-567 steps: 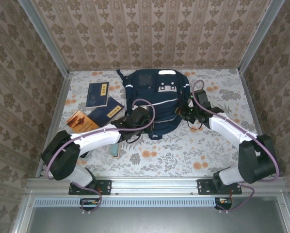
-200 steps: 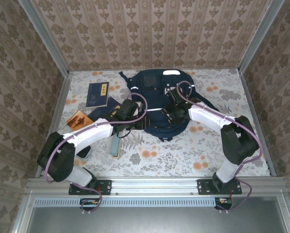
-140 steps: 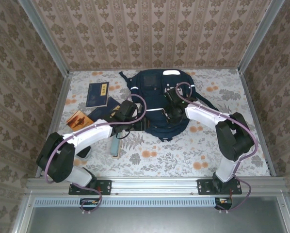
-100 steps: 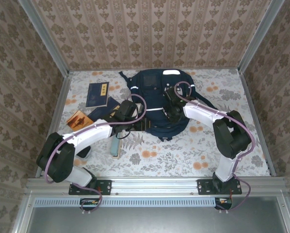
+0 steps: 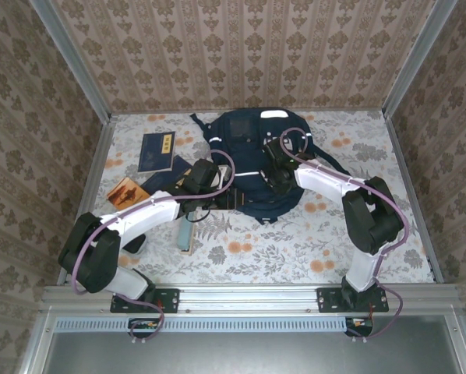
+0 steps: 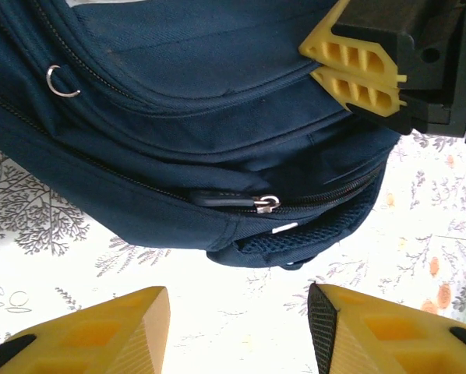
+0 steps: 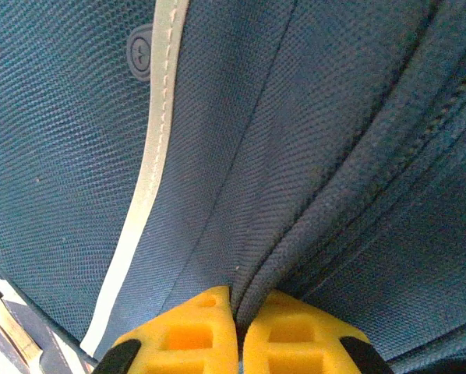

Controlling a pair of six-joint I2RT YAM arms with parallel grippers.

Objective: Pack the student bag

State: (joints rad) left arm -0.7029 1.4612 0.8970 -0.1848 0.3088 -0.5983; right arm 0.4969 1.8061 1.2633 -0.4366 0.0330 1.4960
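On the left of the floral-patterned table cover [image 5: 295, 234] lie a flat navy booklet with a pale label [image 5: 157, 150] and, nearer the arms, a thin orange-brown book [image 5: 125, 192]. Both are outside the bag, so the packing looks barely begun: nothing appears to be inside yet.

The left gripper [image 6: 237, 308] hangs with its yellow fingers apart and nothing between them, low over the table just short of the bag's near edge. Ahead of it, the left wrist view shows a dark zip pull with a metal end [image 6: 263, 204] on a zipper that appears closed, so the opening seems yet to be made.

The student bag [image 5: 245, 152], a large navy-blue fabric backpack with white reflective stripes, lies flat at the middle of the table toward the back wall, to the right of the books.

The right gripper [image 7: 238, 319] sits on the bag's right half, its yellow fingers pressed together and pinching a raised fold of the bag's fabric beside a seam.
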